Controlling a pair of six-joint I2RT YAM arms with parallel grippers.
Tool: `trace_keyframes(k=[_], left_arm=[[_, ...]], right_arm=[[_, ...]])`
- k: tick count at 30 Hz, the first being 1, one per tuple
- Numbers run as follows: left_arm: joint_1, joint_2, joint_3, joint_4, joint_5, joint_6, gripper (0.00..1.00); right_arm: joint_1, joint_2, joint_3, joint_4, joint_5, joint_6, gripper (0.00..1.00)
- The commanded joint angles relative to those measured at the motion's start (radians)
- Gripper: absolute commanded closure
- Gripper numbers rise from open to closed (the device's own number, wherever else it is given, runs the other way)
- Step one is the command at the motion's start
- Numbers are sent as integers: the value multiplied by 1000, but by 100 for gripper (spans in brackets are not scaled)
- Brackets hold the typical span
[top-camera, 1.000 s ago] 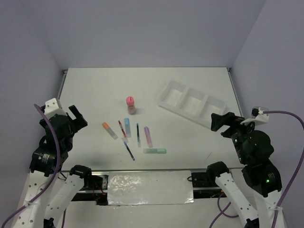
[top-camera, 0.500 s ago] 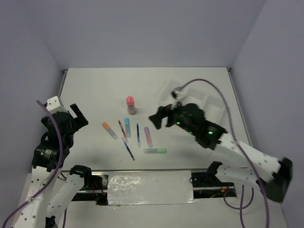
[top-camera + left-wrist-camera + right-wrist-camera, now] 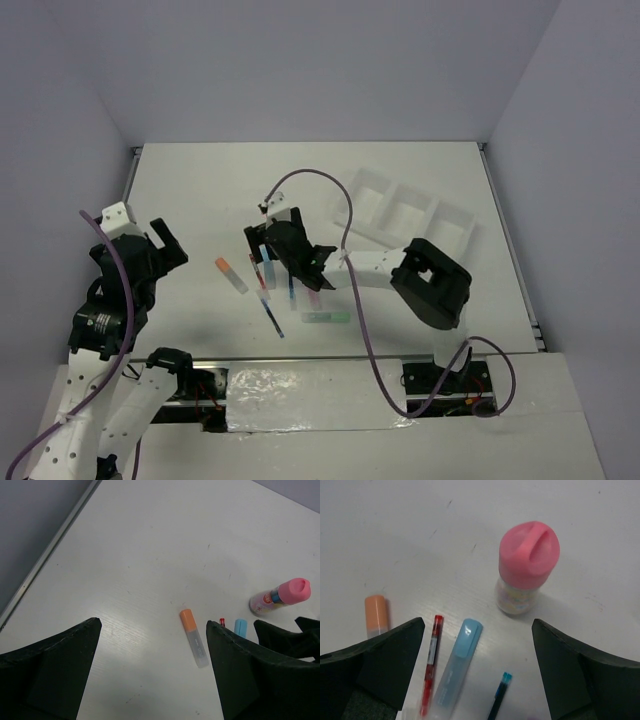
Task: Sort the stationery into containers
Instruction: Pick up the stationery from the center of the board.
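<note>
My right gripper (image 3: 267,242) is open and hovers low over the stationery cluster. In the right wrist view its jaws (image 3: 476,630) stand either side of the light-blue marker (image 3: 457,667), the red pen (image 3: 431,662) and a dark-blue pen (image 3: 499,695). The clear, pale cylinder with pink cap (image 3: 527,565) stands upright just beyond. The orange marker (image 3: 231,275) lies to the left, the green marker (image 3: 325,317) to the near right. My left gripper (image 3: 168,243) is open and empty, left of the orange marker (image 3: 192,637). The white three-compartment tray (image 3: 405,215) lies at the back right.
Another dark-blue pen (image 3: 273,315) lies nearer the front edge. The right arm's body (image 3: 430,280) stretches across the table between the tray and the pens. A purple cable (image 3: 340,210) loops above it. Walls close the table on three sides.
My right arm has swung from the right side across the table, leftwards, to the stationery cluster, gripper still open. My left arm has hardly moved.
</note>
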Motion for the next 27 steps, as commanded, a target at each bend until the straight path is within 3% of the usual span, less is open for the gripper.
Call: trace_keyframes(k=[1,14,18,20,22,23,27], left_arm=[[6,1,-3,54,18,28,1],[6,14,-6,67,53,42,1],[6,17,-5,68,61,45,1],[6,16,-8,70,67,45,1],[6,17,-8,71,67,45,1],[6,17,-8,71,67,45,1],[6,17,-8,73,70,47,1]], right_arm=[[-7,66,99,116,103,-34,5],[-113,271,355,-71,82,22,10],[-114,263,341,-65,66,39,10],[-122,284,379,-103,50,52,20],[-131,295,418,-134,33,61,36],[-136,303,427,-155,11,64,50],[-141,245,393,-157,-13,64,85]])
